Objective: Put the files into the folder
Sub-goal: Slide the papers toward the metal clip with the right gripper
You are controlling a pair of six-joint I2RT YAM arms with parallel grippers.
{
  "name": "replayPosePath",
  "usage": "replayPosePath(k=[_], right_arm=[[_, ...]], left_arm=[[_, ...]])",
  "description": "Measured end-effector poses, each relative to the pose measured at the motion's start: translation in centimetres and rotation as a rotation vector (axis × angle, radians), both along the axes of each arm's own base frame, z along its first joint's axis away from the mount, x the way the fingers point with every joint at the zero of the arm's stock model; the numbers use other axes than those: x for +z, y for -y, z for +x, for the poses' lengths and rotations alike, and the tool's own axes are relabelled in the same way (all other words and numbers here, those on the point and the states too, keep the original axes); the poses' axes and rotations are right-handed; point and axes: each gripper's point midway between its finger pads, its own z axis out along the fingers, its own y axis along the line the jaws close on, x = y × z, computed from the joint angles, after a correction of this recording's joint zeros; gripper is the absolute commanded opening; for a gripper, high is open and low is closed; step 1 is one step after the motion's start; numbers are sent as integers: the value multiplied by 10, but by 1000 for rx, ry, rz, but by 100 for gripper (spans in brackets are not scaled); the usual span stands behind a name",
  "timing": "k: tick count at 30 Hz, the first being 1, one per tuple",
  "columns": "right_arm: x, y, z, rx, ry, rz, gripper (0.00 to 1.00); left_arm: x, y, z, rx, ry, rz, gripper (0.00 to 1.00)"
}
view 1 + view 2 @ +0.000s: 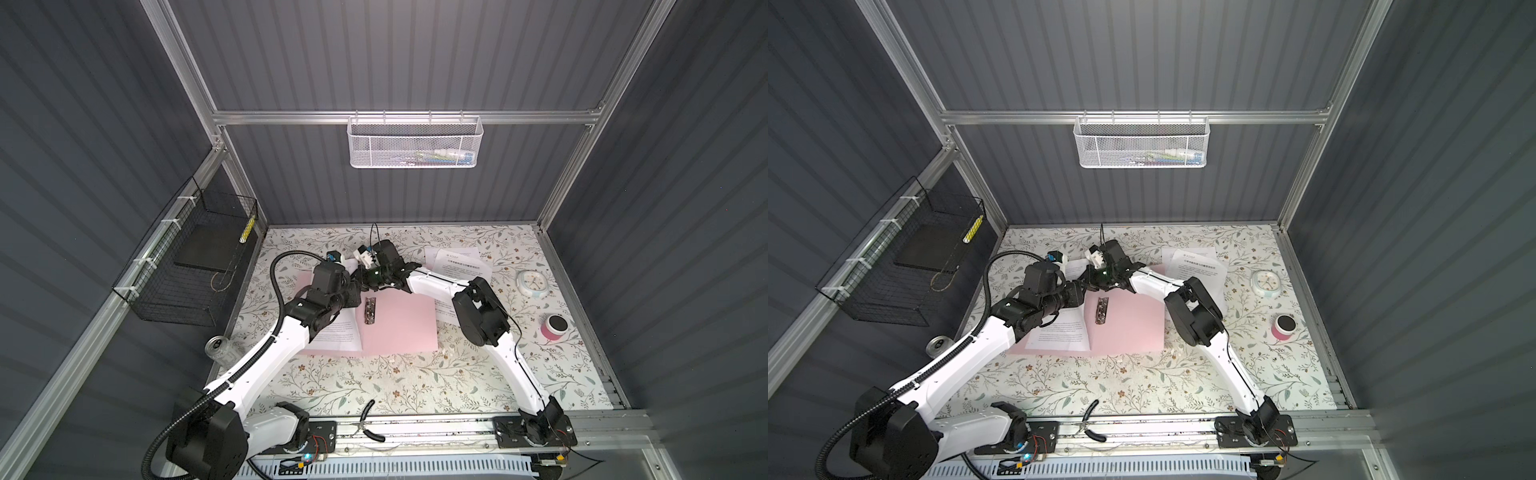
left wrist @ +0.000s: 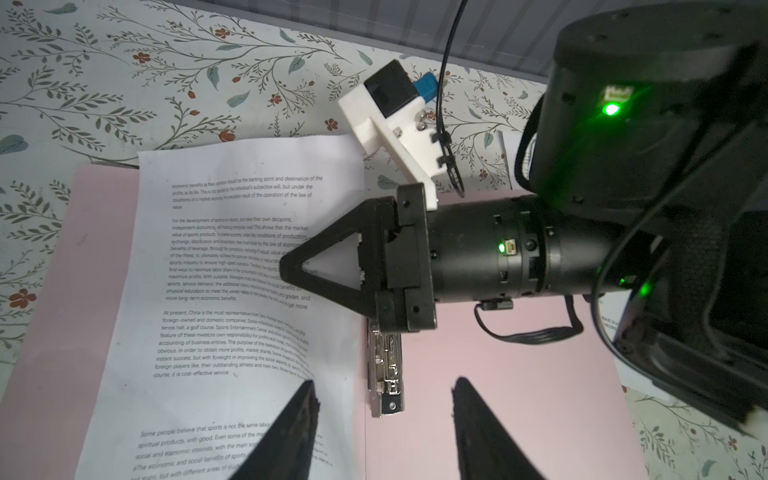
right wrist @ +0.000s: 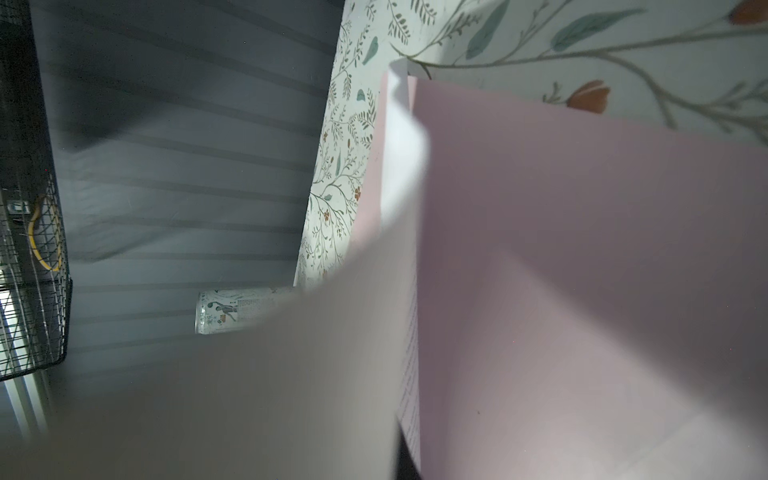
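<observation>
The left tool (image 2: 384,381) hangs half open and empty above the silver clip (image 2: 385,357) of the open folder (image 2: 519,374). The right tool (image 2: 290,266), shut, seems to pinch the edge of a printed sheet (image 2: 232,332) in the folder and lift it.

pale pink folder (image 1: 399,328); on its nine o'clock half a white sheet (image 2: 249,257) with small black text. silver clip (image 2: 386,374) at the spine. table cover (image 1: 374,386) cream with grey-green leaves and rust flowers. at the folder's three o'clock, a round thing (image 1: 555,327), pink with a black top; at two o'clock, a mint-and-white clock (image 1: 533,283). black wire basket (image 1: 174,303); white mesh basket (image 1: 395,145).
</observation>
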Motion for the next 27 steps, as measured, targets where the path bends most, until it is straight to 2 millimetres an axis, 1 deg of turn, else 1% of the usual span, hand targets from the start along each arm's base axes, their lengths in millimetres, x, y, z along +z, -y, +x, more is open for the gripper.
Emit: replayPosePath(k=[5,8,12,16,21,27], right_arm=[[3,-7,4,6,11,18,0],[-4,-11,6,12,6,17,0],[-16,-11,5,14,-14,3,0],[-19,-12,6,12,-24,-3,0],[-10,-11,12,2,-17,10,0],[9,-14,19,-5,7,37,0]], left_arm=[[-4,2,2,-3,-10,1,54],[-9,2,2,-3,-23,3,54],[-10,3,2,-5,-27,4,54],[-10,3,2,-5,-27,4,54],[-11,3,3,-5,-28,5,53],[-14,3,3,-5,-37,8,53]])
